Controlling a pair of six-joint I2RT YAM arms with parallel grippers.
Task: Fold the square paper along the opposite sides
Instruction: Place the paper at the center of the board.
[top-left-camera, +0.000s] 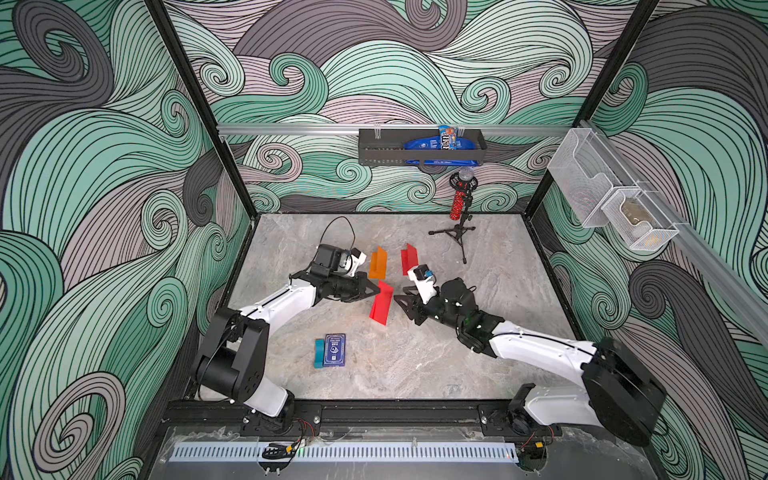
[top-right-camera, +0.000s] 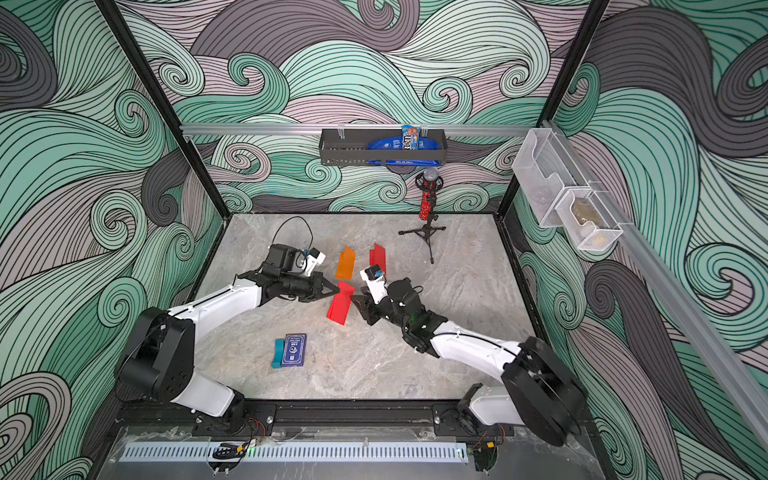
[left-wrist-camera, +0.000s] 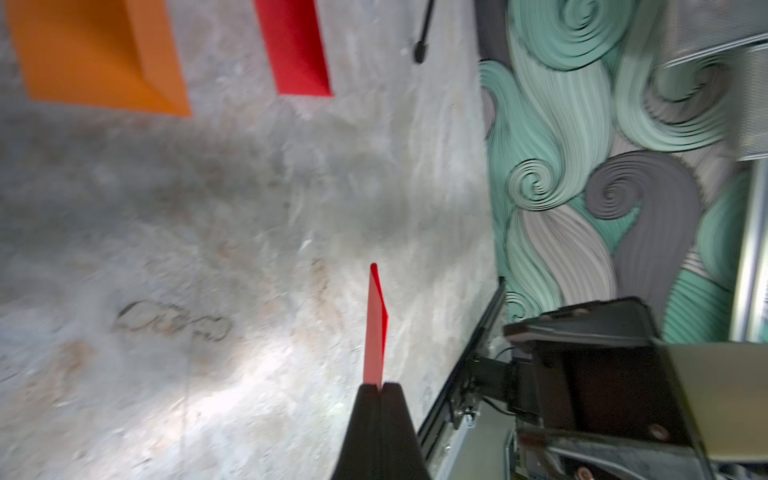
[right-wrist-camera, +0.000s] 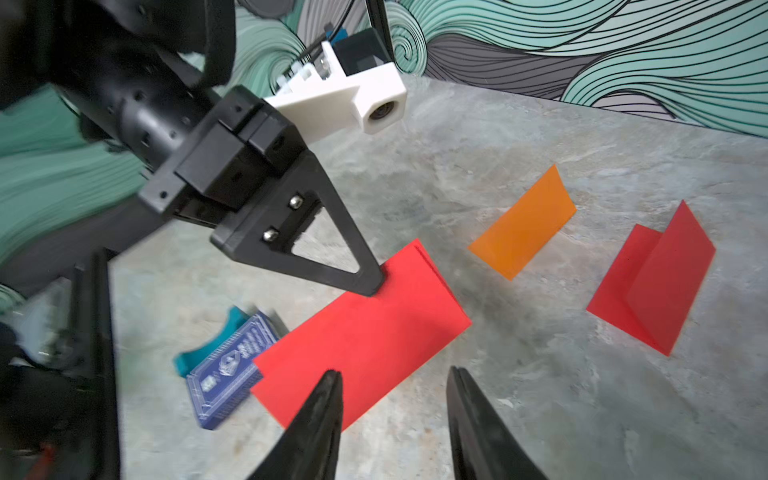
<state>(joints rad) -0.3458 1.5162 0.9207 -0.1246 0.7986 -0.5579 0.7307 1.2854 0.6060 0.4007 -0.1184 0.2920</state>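
I have my left gripper (left-wrist-camera: 380, 387) pinched tight on the edge of the folded red paper (left-wrist-camera: 375, 332). My right gripper (right-wrist-camera: 395, 370) has its jaws spread apart just beside it, holding nothing. The paper sits beyond the blue card box (top-left-camera: 334, 350), between the two grippers. Its long axis runs away from the box toward the orange paper (top-left-camera: 378, 264) farther back.

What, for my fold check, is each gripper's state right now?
Left gripper: shut on the red paper.
Right gripper: open, gripping nothing.
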